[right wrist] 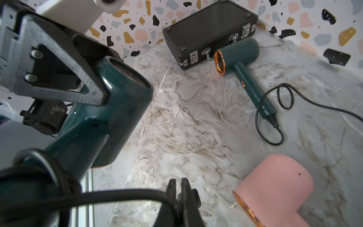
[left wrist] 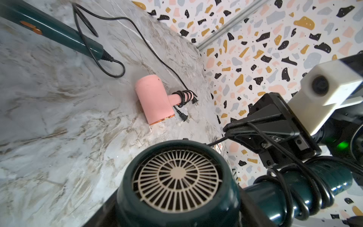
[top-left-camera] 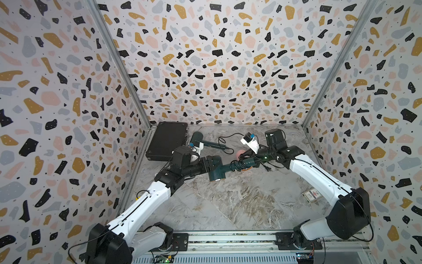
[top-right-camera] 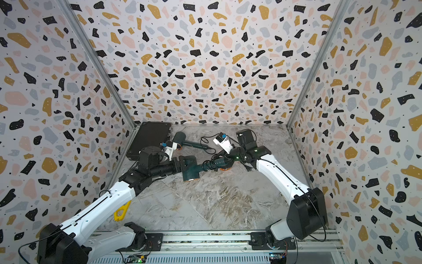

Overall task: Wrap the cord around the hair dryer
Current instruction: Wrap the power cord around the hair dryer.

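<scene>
Closest to the wrist cameras, the glossy dark green plastic hair dryer (left wrist: 176,176) is held mid-table over the grey marble-patterned tabletop (top-left-camera: 228,205), its barrel clamped between the fingers of the left gripper (top-left-camera: 215,165). The right gripper (right wrist: 178,193) is pinched tight on the thin black cord (left wrist: 306,188), which lies in several coils around the handle. One ribbed black hard case (right wrist: 210,29) sits in the far left corner. Dryers number three, counting a second green dryer (right wrist: 241,64) beside the case with loose cord and a pink dryer (right wrist: 275,186) with wound cord. One small white card (top-left-camera: 311,195) lies by the right arm (top-left-camera: 319,178). That arm and the left arm (top-left-camera: 146,201) stretch forward and inward, meeting at the held dryer.
</scene>
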